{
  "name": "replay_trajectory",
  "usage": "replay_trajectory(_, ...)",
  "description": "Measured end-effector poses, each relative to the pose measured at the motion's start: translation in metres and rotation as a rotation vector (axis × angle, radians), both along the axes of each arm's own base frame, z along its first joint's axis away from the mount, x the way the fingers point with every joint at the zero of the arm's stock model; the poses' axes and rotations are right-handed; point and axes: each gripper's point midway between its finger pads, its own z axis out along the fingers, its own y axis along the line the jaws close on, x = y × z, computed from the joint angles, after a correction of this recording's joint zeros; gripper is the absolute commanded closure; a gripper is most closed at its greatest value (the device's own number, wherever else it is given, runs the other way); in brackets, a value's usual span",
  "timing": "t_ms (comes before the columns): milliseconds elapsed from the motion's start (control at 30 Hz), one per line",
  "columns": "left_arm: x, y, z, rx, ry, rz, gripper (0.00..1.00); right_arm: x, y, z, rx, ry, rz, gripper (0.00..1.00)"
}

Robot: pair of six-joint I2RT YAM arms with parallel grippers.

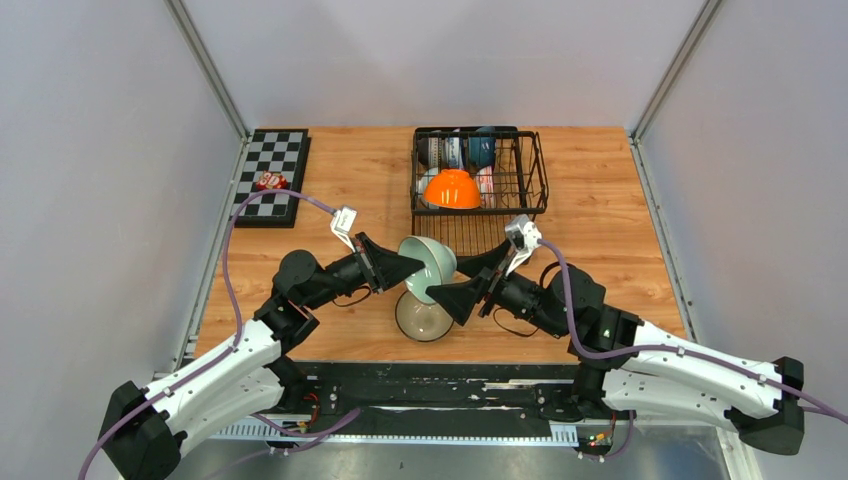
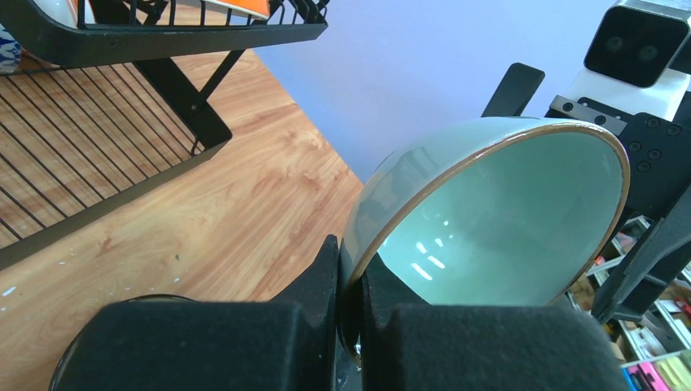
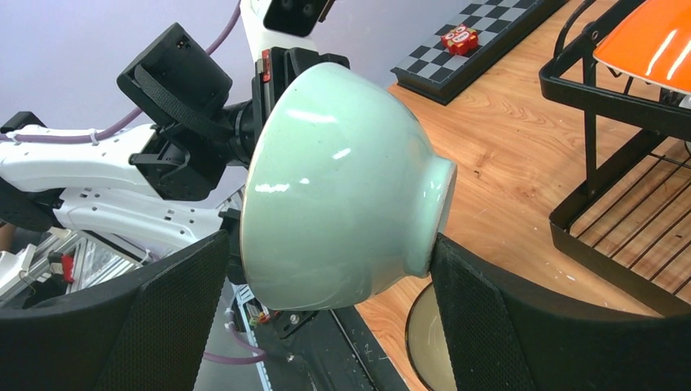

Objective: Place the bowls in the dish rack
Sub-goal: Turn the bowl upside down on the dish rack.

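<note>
The left claw point(image 2: 349, 273) is clenched on the rim of the green bowl point(image 2: 489, 220), holding it on its side above the table point(image 1: 610, 230), just in front of the rack point(image 1: 538, 175). The right claw point(image 3: 330, 244) has its pads point(image 3: 163, 318) spread wide to either side of this bowl, one by the rim and one by the foot. I cannot tell if they press on it. A cream bowl point(image 1: 423, 318) sits on the table right below. An orange bowl point(image 1: 452, 188) lies upside down in the rack among others.
</note>
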Motion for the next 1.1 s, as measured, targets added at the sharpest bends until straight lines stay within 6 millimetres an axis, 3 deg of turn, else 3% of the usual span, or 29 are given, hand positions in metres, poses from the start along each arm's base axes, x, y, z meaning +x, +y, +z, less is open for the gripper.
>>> replay_trajectory(367,0.0006,0.0004,0.0024,-0.006,-0.01,0.004,1.0,0.0041,0.0018,0.0096,0.043,-0.009,-0.018,0.09)
replay_trajectory(1100,0.0008,0.0019,0.0006,0.02,-0.03,0.011,1.0,0.0045,0.0023,0.004,0.023,-0.002,-0.019,0.14)
